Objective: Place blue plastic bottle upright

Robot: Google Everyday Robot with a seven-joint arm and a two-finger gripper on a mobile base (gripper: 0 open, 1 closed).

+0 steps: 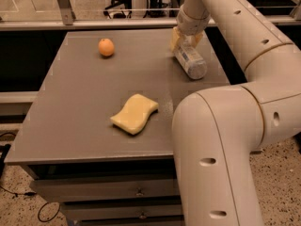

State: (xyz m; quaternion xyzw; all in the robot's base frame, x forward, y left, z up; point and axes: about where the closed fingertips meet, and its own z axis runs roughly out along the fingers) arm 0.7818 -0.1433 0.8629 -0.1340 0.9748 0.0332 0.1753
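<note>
Counter: grey, flat top over a drawer base; front edge nearest the camera, far edge against a pale rail, dim room beyond.
Landmark: yellow sponge, wavy-edged, lying flat near the middle of the counter, somewhat toward the front edge.
Blue plastic bottle: on its side, not upright; beyond and right of the yellow sponge, near the counter's right edge; long axis running far to near, with the near end turned toward the camera.
Tool: at the far end of the blue plastic bottle and touching it, farther from the yellow sponge than the bottle itself; cannot tell whether clamped on it or merely around it.
Arm: pale, jointed; reaching down to the tool from above, with its large near segment just right of the yellow sponge and covering the counter's front right corner.
Orange: beyond and left of the yellow sponge, near the far edge, well apart from the blue plastic bottle.
Open room: bare grey from the yellow sponge out to the left edge and forward to the front edge; wide bare stretch beyond the yellow sponge, between orange and blue plastic bottle; only a narrow strip between that bottle and the right edge.
</note>
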